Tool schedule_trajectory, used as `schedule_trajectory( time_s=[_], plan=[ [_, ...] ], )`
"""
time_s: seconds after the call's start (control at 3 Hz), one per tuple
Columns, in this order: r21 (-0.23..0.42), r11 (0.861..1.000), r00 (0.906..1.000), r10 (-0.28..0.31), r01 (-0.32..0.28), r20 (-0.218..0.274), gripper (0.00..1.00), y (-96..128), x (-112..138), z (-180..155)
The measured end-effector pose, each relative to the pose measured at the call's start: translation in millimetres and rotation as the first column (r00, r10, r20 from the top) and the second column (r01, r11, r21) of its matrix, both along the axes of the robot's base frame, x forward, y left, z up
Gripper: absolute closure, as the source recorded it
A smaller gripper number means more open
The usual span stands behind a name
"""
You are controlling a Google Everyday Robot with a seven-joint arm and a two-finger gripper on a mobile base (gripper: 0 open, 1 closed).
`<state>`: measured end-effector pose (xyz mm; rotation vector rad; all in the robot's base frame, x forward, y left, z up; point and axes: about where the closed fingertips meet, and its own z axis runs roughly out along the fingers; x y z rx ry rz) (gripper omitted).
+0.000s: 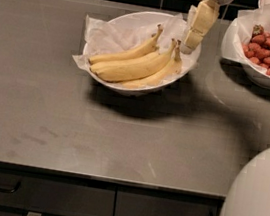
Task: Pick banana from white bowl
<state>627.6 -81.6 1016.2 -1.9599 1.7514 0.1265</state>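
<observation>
The white bowl [118,22], lined with crumpled white paper, stands on the grey counter at centre. In it lies a slim, single yellow banana [125,55] along the far side, its stem pointing up and right. Two thicker bananas [139,70], joined at their stems, lie in front of it. My gripper [190,43] hangs down from the top edge, over the bowl's right rim. It is just right of the banana stems and apart from the fruit. It holds nothing that I can see.
A second white bowl [259,78] with red strawberries stands at the far right, close to the arm. A white rounded part of the robot [254,208] fills the bottom right corner. Drawers [41,194] run under the counter's front edge. A dark tiled wall is behind.
</observation>
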Motion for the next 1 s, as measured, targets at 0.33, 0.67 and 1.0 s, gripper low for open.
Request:
schedule_trajectory(
  time_s=[0.33, 0.67, 1.0],
  plan=[
    [0.013, 0.999, 0.9972, 0.036, -0.037, 0.065, 0.00, 20.4, 24.8, 22.4],
    [0.039, 0.999, 0.9931, 0.021, -0.025, 0.115, 0.00, 23.7, 35.4, 34.8],
    [0.059, 0.998, 0.9928, 0.011, -0.019, 0.119, 0.00, 28.0, 42.2, 33.4]
  ],
)
